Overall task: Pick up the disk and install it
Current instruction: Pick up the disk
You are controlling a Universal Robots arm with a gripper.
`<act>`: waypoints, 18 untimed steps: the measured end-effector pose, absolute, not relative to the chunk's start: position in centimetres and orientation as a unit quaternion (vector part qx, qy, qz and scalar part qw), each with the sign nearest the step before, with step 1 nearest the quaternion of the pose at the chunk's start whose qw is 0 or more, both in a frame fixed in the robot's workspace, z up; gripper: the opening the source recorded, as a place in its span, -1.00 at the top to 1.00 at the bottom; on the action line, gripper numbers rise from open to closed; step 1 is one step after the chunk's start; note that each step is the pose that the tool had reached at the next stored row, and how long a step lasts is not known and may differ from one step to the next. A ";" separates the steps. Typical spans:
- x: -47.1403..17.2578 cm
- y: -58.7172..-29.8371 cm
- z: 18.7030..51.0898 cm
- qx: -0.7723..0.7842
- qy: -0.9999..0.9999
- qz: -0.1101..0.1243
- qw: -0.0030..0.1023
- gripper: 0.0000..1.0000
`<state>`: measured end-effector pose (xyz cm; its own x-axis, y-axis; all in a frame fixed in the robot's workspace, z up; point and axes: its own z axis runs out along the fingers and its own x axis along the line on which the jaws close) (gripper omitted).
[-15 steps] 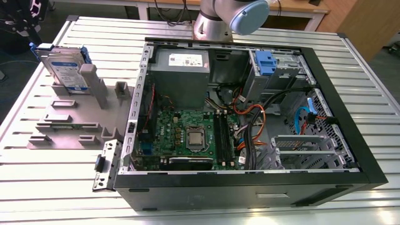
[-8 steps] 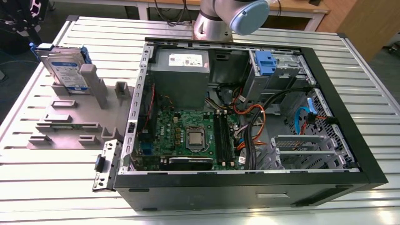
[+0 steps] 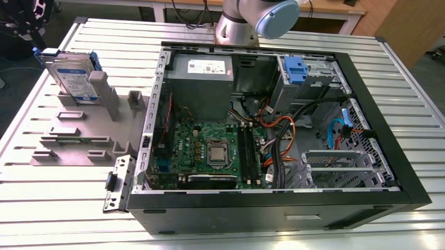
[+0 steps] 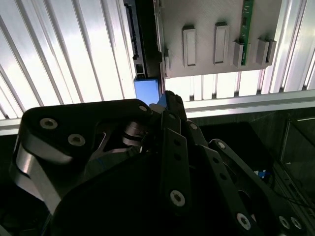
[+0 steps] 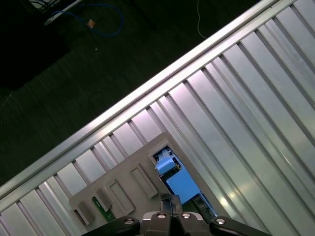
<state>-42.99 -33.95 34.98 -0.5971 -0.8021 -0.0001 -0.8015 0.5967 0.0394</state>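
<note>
The disk (image 3: 70,78) is standing on edge in a slot of the grey holder (image 3: 76,138), in the upper left of the frame in the exterior view. Its labelled face is facing the frame's lower left. Its long axis appears to be running up out of the slot rather than along the worktop (image 3: 389,78). A grey post of the holder is standing just beside it, toward the exterior view's right. The open computer case (image 3: 278,200) is lying next to the holder and is taking up the centre and right of the frame. A grey power supply (image 3: 201,78) and a blue latch (image 3: 295,70) are sitting inside it near its upper wall.

In the first wrist view I am looking down on the disk's blue carrier edge, with my gripper (image 5: 170,200) hanging above it and apart from it. My jaws are pressing together, gripping nothing. The second wrist view is showing what the exterior view is not: the disk's dark connector end and a small green board (image 4: 246,22) slotted in the holder.
</note>
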 end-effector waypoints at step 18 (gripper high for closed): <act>-43.0 -33.9 34.9 0.509 -0.860 -0.017 0.010 0.79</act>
